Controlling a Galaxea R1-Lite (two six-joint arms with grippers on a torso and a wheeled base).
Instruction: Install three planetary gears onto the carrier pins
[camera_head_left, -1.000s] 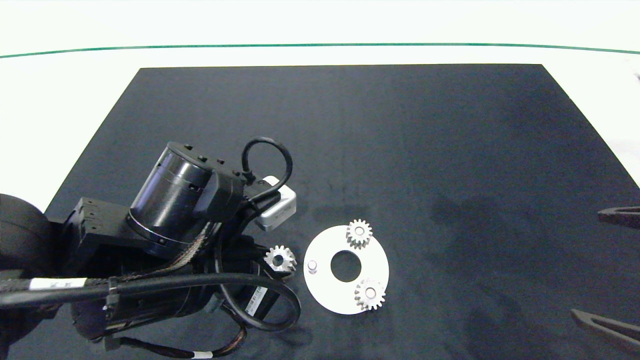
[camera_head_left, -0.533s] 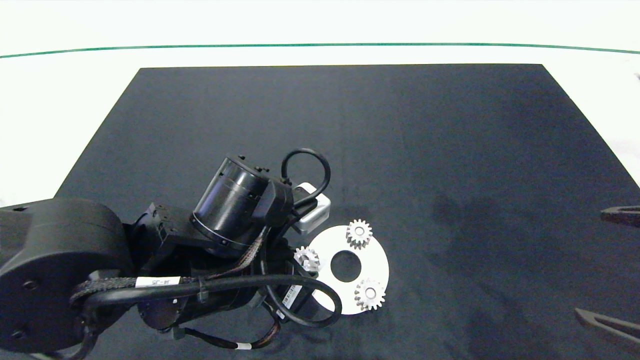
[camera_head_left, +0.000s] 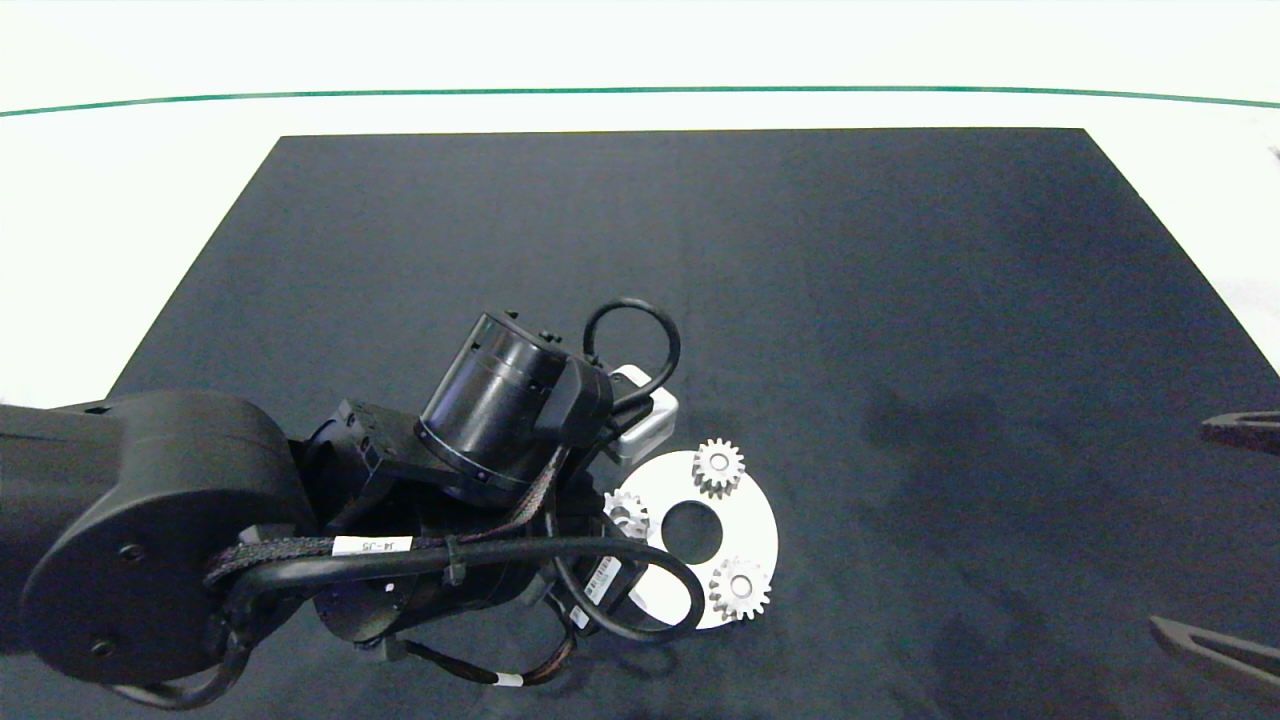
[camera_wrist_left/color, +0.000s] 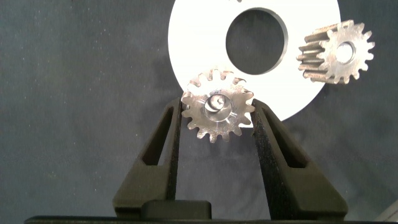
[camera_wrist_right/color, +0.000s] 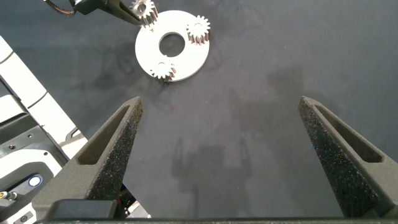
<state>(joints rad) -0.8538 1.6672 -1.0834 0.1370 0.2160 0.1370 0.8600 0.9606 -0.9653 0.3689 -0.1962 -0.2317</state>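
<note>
While clamping third gear (camera_wrist_left/color: 217, 112), left gripper (camera_wrist_left/color: 217, 121) seemingly over pin.

Silvery metal toothed planetary gears (camera_head_left: 717, 467) sit on a plain white disc (camera_head_left: 752, 528), against a black mat (camera_head_left: 900, 300).

1. The head camera hangs above the table and looks down on the whole black mat (camera_head_left: 700, 250), from far off; the left arm (camera_head_left: 300, 540) enters from the picture's left.
2. The left wrist camera sits just behind the left gripper (camera_wrist_left/color: 216, 121), facing down past its fingers, very close to the disc (camera_wrist_left/color: 199, 56).
3. The right wrist camera rides behind the right gripper (camera_wrist_right/color: 221, 134), high and well back, looking across the mat.
4. All three views share the disc; the right wrist view also catches the left gripper's tip at it.
</note>
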